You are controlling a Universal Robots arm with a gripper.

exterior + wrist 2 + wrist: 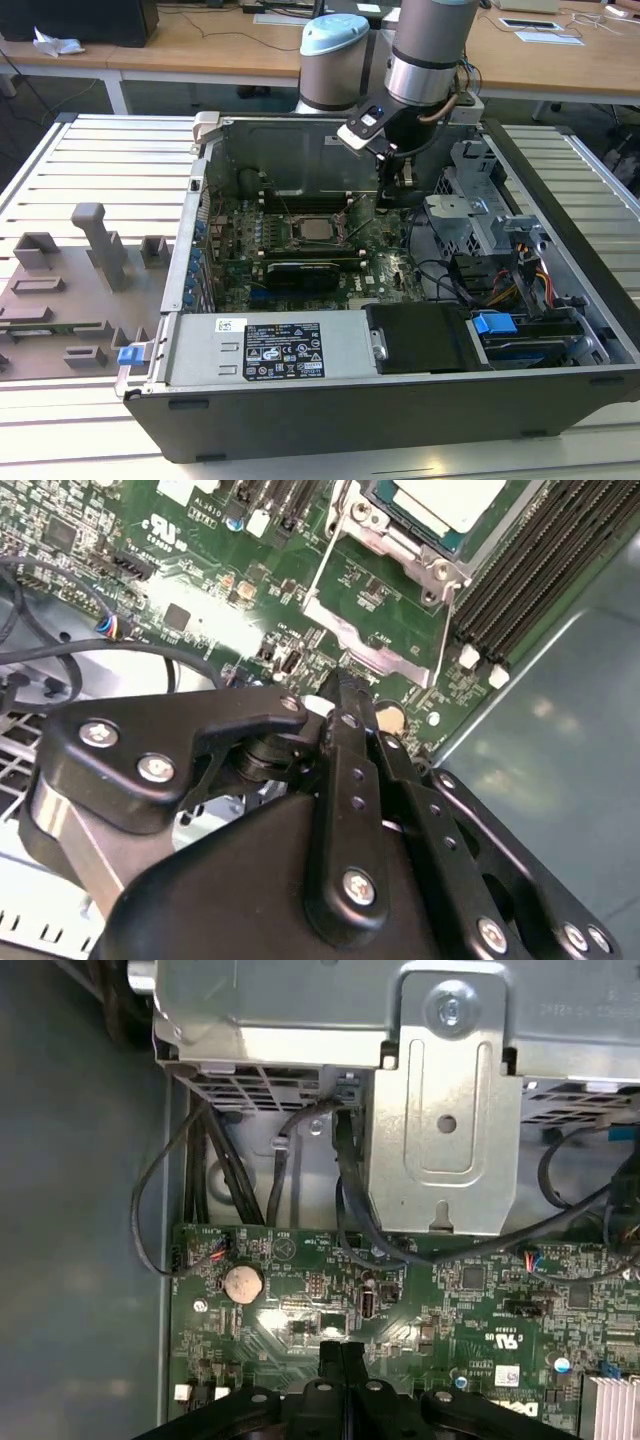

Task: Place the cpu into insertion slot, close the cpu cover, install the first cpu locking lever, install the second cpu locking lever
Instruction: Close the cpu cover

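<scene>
exterior view: cpu [318,229] in insertion slot [294,232]; tool [404,185] near, not touching.

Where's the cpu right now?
In the exterior view the cpu sits in the insertion slot amid the green motherboard, to the exterior view's left of the gripper, which hangs apart from it.

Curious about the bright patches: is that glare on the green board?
Yes: second wrist view, white glare bleaches the motherboard near the end effector; first wrist view, a smaller hot spot beside the coin battery; exterior view, even light.
</scene>
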